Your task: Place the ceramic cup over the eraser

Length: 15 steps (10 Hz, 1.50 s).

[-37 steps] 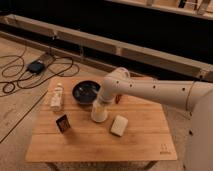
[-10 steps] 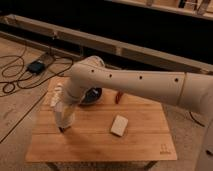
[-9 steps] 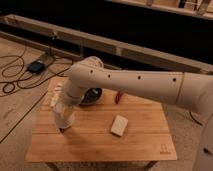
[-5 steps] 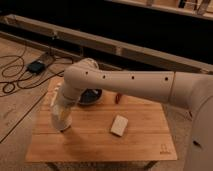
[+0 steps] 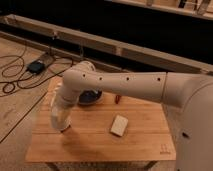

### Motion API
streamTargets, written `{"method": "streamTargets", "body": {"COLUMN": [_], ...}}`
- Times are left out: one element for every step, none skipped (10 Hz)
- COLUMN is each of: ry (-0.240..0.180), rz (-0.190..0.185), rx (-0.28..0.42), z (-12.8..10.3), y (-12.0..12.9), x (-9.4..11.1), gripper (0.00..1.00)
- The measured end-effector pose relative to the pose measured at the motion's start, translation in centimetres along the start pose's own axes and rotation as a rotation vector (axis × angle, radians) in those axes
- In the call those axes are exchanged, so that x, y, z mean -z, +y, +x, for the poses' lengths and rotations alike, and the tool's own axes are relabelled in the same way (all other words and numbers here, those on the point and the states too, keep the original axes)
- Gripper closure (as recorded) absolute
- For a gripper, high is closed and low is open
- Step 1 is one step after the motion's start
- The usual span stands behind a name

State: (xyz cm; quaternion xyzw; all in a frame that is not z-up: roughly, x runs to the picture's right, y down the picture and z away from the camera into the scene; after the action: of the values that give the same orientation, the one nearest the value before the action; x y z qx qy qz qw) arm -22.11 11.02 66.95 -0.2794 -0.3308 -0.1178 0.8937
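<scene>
The end effector (image 5: 62, 124) is over the near left part of the surface (image 5: 145, 142), at the tip of a forearm that drops steeply from the elbow. How far its tip is above the boards, if at all, cannot be told from this view. Whether it is clamped or has let go cannot be told either.

A few seconds ago it stood at the middle of the surface, at the ceramic cup, with the eraser alone at the near left. Now the arm has swung across to that same spot. The cup is gone from the middle, and the eraser no longer shows. The pale mass at the tip cannot be separated into wrist and cup. Most likely the cup is there over the eraser, but whether the lowering and the release remain cannot be told.

The cup's axis cannot be read. To cover the eraser it would have to stand upright with its rim down.

Further out, the pale block (image 5: 119, 125) lies to the right. The dark bowl (image 5: 90, 96) and red stick (image 5: 117, 98) lie on the far side.
</scene>
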Motion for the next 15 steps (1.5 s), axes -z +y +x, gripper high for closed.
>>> {"method": "streamTargets", "body": {"ry": [-0.002, -0.002, -0.003, -0.003, -0.001, 0.0, 0.0, -0.002, -0.004, -0.01, -0.018, -0.026, -0.034, -0.04, -0.042], "rz": [0.002, 0.003, 0.004, 0.001, -0.004, -0.013, -0.019, -0.024, -0.026, -0.027, -0.026, -0.022, -0.018, -0.008, -0.002], "rx": [0.005, 0.009, 0.015, 0.023, 0.028, 0.037, 0.044, 0.048, 0.05, 0.051, 0.048, 0.046, 0.044, 0.042, 0.041], "z": [0.2, 0.5, 0.6, 0.7, 0.8, 0.9, 0.9, 0.9, 0.9, 0.8, 0.8, 0.7, 0.7, 0.8, 1.0], "y": [-0.1, 0.0, 0.0, 0.2, 0.4, 0.9, 1.2, 1.4, 1.5, 1.5, 1.4, 1.2, 1.0, 0.7, 0.4], "x": [-0.5, -0.8, -1.3, -1.9, -2.3, -2.9, -3.4, -3.8, -4.1, -4.6, -4.9, -5.2, -5.4, -5.7, -5.8], "gripper": [1.0, 1.0, 1.0, 1.0, 0.99, 0.93, 0.83, 0.73, 0.65, 0.53, 0.43, 0.36, 0.34, 0.34, 0.34]}}
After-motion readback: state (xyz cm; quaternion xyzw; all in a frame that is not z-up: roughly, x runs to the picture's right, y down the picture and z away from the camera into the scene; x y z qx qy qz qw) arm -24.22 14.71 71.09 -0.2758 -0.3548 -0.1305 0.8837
